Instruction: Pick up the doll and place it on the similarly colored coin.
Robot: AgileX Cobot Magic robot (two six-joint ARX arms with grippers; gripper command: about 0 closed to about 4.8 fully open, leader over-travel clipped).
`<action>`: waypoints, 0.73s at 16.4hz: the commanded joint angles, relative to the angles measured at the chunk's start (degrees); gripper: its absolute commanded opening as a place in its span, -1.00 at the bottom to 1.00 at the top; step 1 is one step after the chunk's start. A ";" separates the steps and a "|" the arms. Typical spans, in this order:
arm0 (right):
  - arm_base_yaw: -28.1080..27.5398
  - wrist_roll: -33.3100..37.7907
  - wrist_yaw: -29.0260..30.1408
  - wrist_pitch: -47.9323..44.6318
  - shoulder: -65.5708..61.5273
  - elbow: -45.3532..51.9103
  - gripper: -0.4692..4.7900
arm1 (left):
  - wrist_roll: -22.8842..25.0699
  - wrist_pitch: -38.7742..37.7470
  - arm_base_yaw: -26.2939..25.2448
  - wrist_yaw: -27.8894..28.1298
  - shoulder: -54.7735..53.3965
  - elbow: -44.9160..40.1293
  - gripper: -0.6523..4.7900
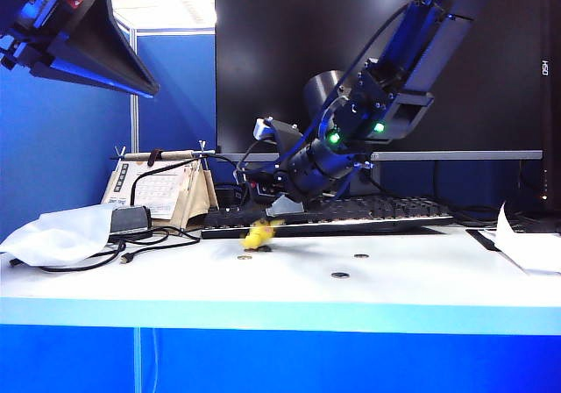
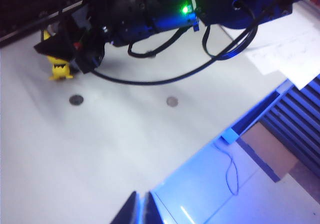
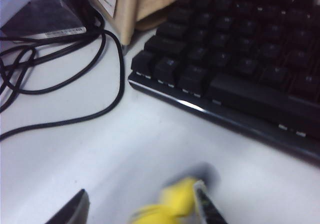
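r gripper [image 3: 145, 206] open by doll [image 3: 172, 204]; l gripper [image 2: 140, 209] raised.

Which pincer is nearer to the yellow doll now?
The right pincer: the doll sits below its fingertips. The left pincer hangs apart from the doll, above the table's front edge.

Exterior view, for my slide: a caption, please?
Right gripper above the blurred doll among coins before the keyboard.

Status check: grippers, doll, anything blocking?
Right gripper low at the keyboard's front, fingers parted beside the blurred doll. Left gripper raised, shut, empty. Nothing blocking.
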State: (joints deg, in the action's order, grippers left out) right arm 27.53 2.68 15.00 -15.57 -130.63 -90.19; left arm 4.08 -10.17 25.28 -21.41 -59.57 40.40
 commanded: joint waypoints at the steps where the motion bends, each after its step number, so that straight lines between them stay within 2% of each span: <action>1: 0.11 -0.15 0.09 0.39 0.31 -0.61 0.22 | 0.00 1.40 0.00 -0.50 0.20 0.13 -0.67; 8: -0.48 -1.05 -3.56 0.37 6.84 -0.79 0.22 | -0.24 2.14 0.00 -0.48 0.20 0.13 -0.67; 11: -2.51 5.49 -3.28 3.37 12.33 -0.70 0.23 | -1.73 1.66 -0.02 -0.20 0.72 0.13 -0.67; 12: -2.97 5.70 -3.04 4.28 13.55 -0.50 0.23 | -1.77 1.64 -0.02 0.02 1.33 0.13 -0.67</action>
State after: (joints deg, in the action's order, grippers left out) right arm 25.10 6.94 11.75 -12.08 -118.76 -90.74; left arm 2.72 -8.99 25.26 -21.39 -59.13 40.40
